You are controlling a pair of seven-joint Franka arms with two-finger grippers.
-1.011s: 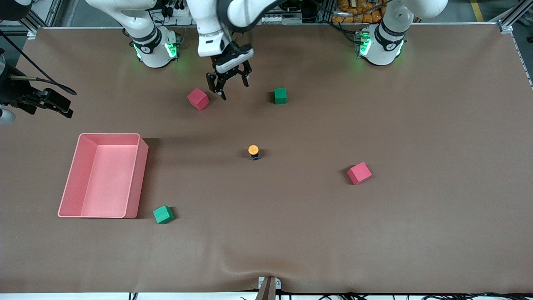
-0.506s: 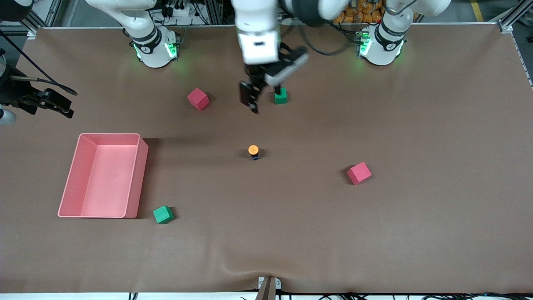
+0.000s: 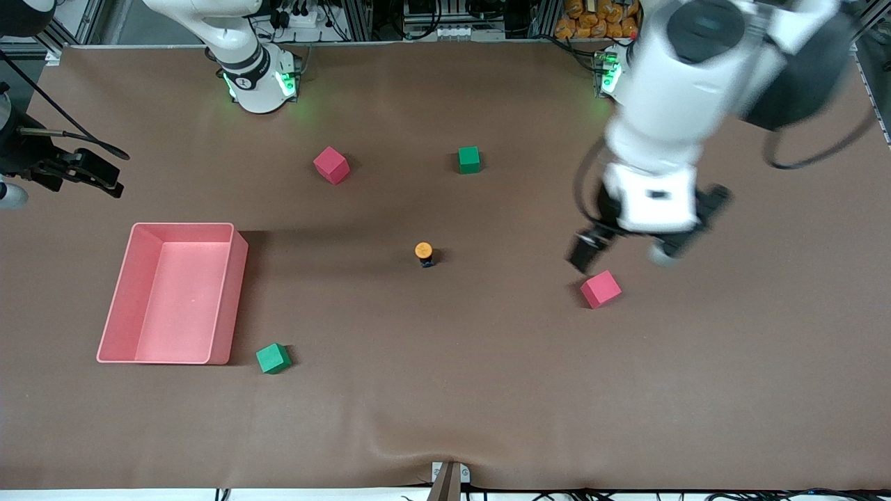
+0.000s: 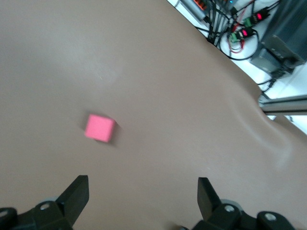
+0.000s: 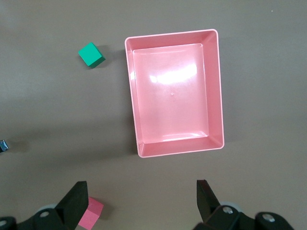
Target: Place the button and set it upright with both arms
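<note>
1. Button [image 3: 424,252]: stands upright on the brown table [image 3: 445,390] near its middle, orange cap up, touched by neither gripper.
2. Left gripper [image 3: 623,252]: in the air over the table toward the left arm's end, with a pink cube [image 3: 601,289] well below it. Its fingers [image 4: 76,194] are spread wide and hold nothing; the same cube [image 4: 100,128] lies on the table in the left wrist view.
3. Right gripper [image 5: 142,201]: high over the pink tray [image 5: 216,86], with fingers [image 5: 79,196] parted wide and empty. The front view shows it at the left edge.
4. Pink tray [image 3: 237,278]: open, rectangular, empty, toward the right arm's end of the table.
5. Green cube [image 3: 273,358]: just beside the tray's corner nearest the front camera.
6. Second pink cube [image 3: 331,165] and second green cube [image 3: 469,159]: well apart from each other, both farther from the front camera than the button.
</note>
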